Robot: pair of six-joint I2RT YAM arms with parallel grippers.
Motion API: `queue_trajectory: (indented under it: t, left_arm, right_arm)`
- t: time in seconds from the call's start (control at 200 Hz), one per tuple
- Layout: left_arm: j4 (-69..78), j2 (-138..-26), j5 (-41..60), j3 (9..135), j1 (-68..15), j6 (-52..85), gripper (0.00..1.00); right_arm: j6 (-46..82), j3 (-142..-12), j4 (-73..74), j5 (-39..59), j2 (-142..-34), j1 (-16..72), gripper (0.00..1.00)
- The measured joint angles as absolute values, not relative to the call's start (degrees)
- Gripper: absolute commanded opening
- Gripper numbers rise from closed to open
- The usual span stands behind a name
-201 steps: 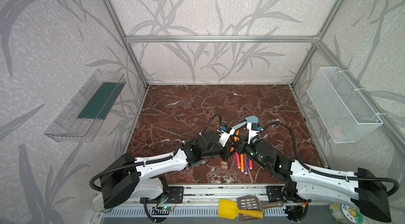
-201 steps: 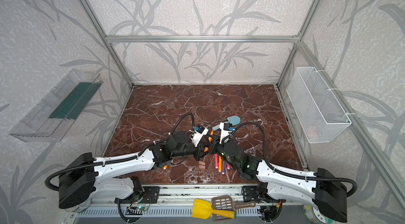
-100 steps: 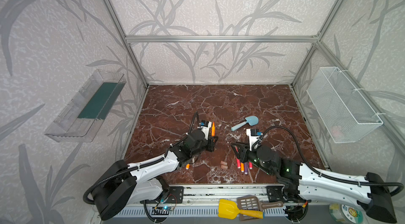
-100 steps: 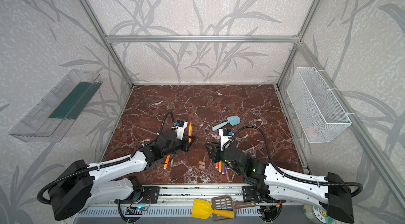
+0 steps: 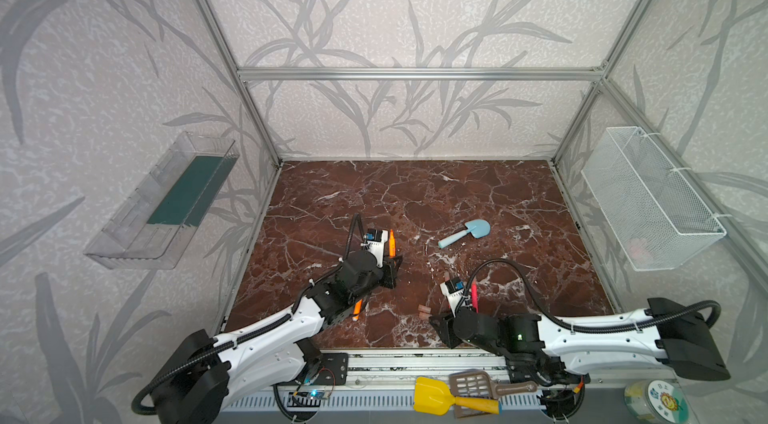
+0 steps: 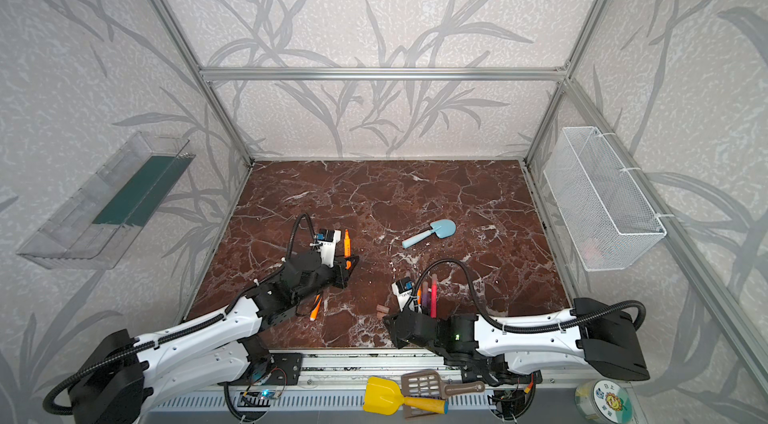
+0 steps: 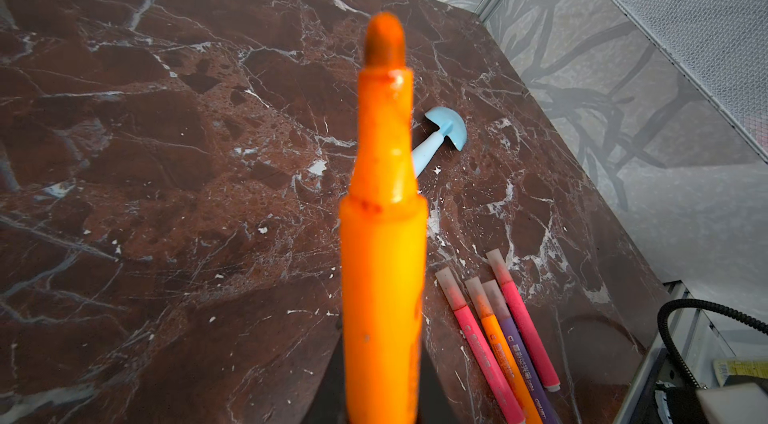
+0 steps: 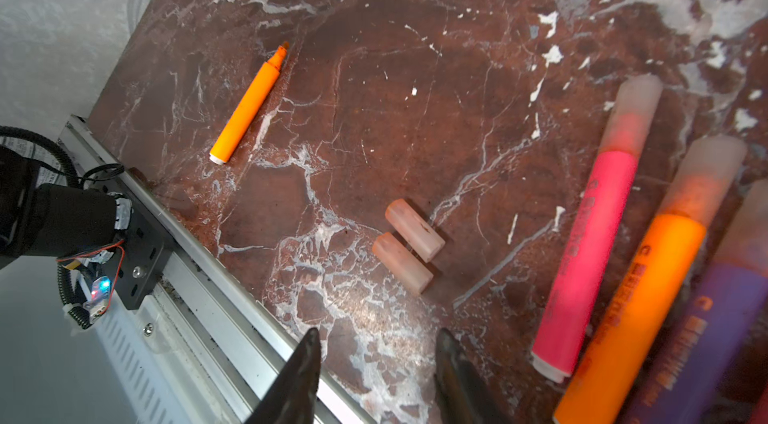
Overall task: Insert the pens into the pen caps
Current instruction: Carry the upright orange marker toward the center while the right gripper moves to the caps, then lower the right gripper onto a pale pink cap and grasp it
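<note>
Orange pen point(image 7: 382, 260), left fingers point(image 7: 326, 395): bare tip toward back wall point(image 5: 415, 119).

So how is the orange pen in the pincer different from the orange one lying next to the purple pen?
The held orange pen is up off the table, gripped by the left pincer; the orange pen in the row lies flat on it. The held orange pen has a bare tip; the orange pen in the row wears a pale cap. Both are orange marker pens.
</note>
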State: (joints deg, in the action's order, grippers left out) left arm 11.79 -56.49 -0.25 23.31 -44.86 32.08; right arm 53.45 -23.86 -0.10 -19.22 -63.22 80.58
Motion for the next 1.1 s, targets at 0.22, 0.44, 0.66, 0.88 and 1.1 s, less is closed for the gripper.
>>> queue_trajectory:
  t: [0.22, 0.44, 0.66, 0.88, 1.1]
  left_arm:
    - [10.7, -54.8, -0.4, 22.5, -44.9, 32.1, 0.0]
    - [10.6, -54.7, -0.4, 22.3, -44.9, 32.1, 0.0]
    - [10.6, -54.7, -0.6, 22.3, -44.9, 32.1, 0.0]
    - [10.0, -54.7, -1.2, 22.3, -44.9, 32.1, 0.0]
    - [9.5, -54.6, -1.5, 22.3, -44.9, 32.1, 0.0]
  right_arm:
    - [54.4, -23.9, 5.4, -18.8, -69.6, 80.6, 0.48]
    - [54.4, -23.9, 7.6, -19.0, -74.6, 79.5, 0.48]
    - [54.0, -24.4, 9.1, -19.0, -77.7, 77.1, 0.49]
    - [53.2, -25.9, 10.9, -18.3, -81.5, 75.3, 0.49]
    - [51.8, -29.8, 12.4, -16.8, -86.1, 74.0, 0.49]
